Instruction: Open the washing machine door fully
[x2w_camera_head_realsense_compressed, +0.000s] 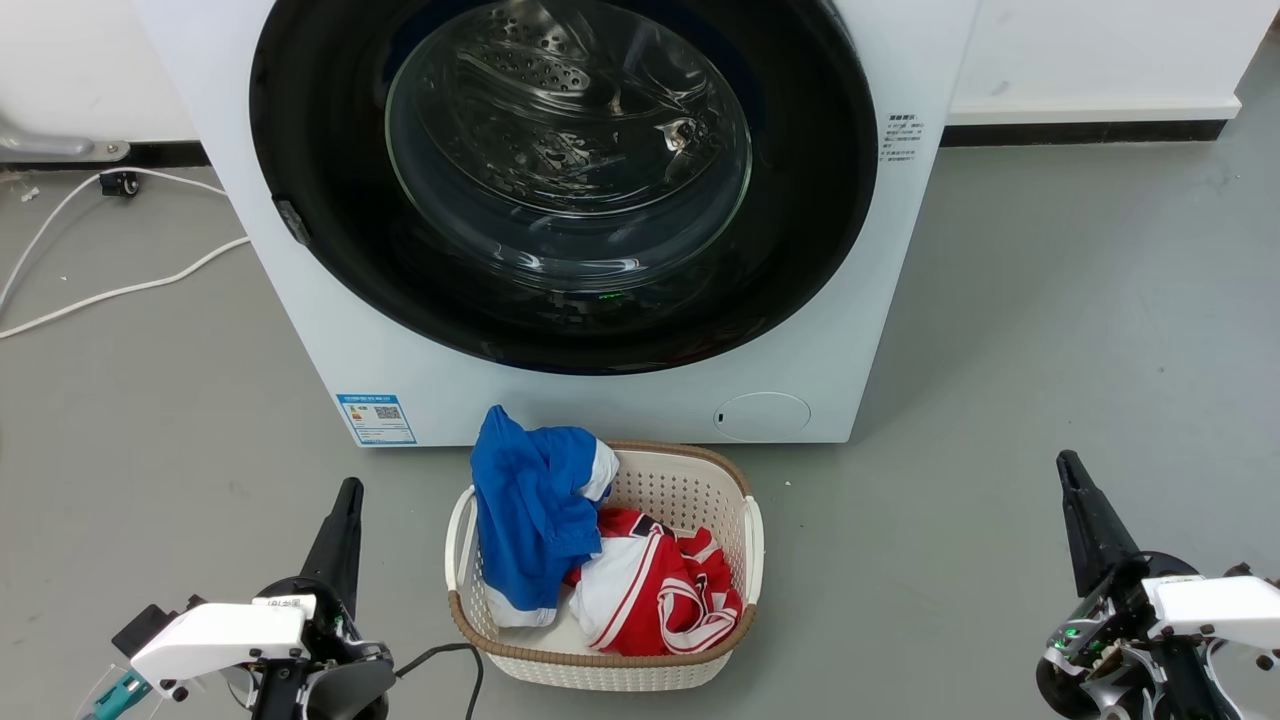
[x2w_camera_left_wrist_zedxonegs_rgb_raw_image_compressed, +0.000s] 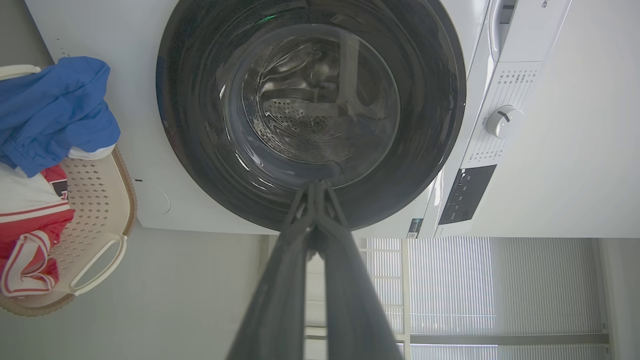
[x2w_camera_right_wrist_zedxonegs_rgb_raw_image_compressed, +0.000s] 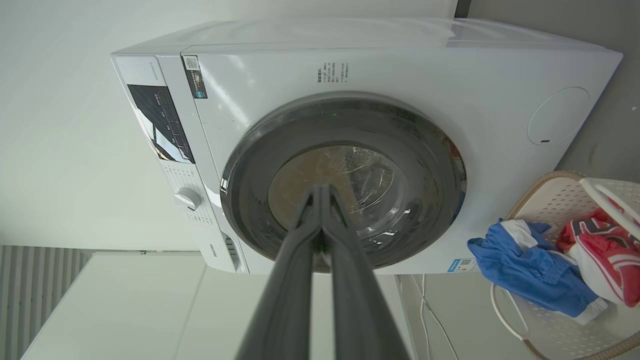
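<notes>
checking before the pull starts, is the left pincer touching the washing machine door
Apart. Head view: grey floor lies between the left pincer and the washing machine door.

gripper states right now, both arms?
Left gripper: closed, fingertips together, holding nothing.
Right gripper: closed, fingertips together, holding nothing.

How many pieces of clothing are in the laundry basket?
2: a blue garment draped over the basket's far-left rim, a red-and-white one inside beside it. Others may lie hidden beneath.
</notes>
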